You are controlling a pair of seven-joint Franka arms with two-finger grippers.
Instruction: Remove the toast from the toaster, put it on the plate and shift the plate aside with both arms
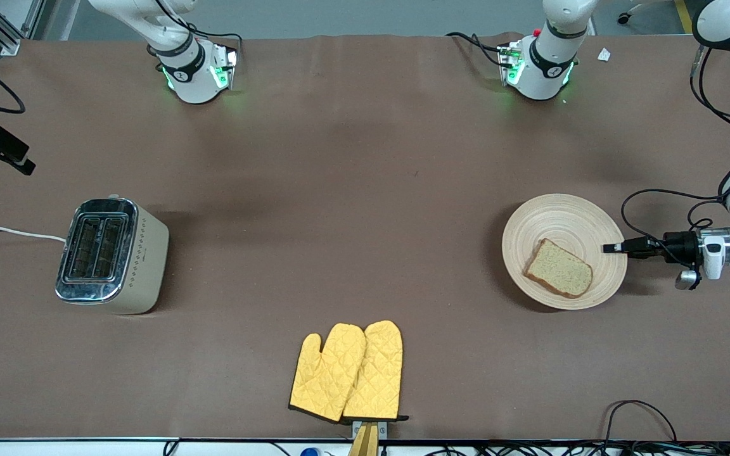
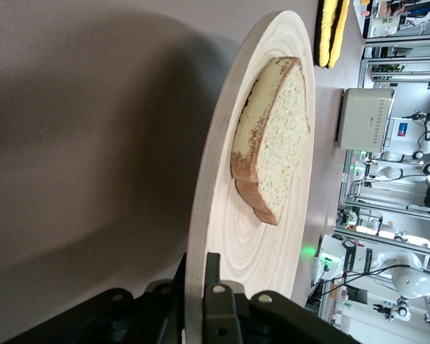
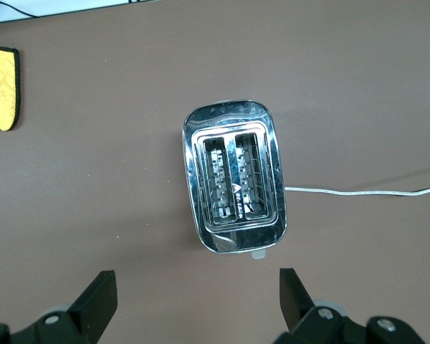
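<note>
The toast [image 1: 559,269] lies on the round beige plate [image 1: 561,218] near the left arm's end of the table. My left gripper [image 1: 612,248] comes in at a downward slant and is shut on the plate's rim. In the left wrist view the fingers [image 2: 213,276] clamp the rim of the plate [image 2: 258,251], one above and one below, and the toast [image 2: 272,136] lies farther in. My right gripper [image 3: 198,294] is open and empty, high over the table beside the toaster [image 3: 234,175].
The toaster [image 1: 111,255] stands near the right arm's end, both slots empty, its white cord [image 1: 10,232] running off the table. Two yellow oven mitts [image 1: 349,372] lie at the table edge nearest the front camera. Cables trail by the left wrist.
</note>
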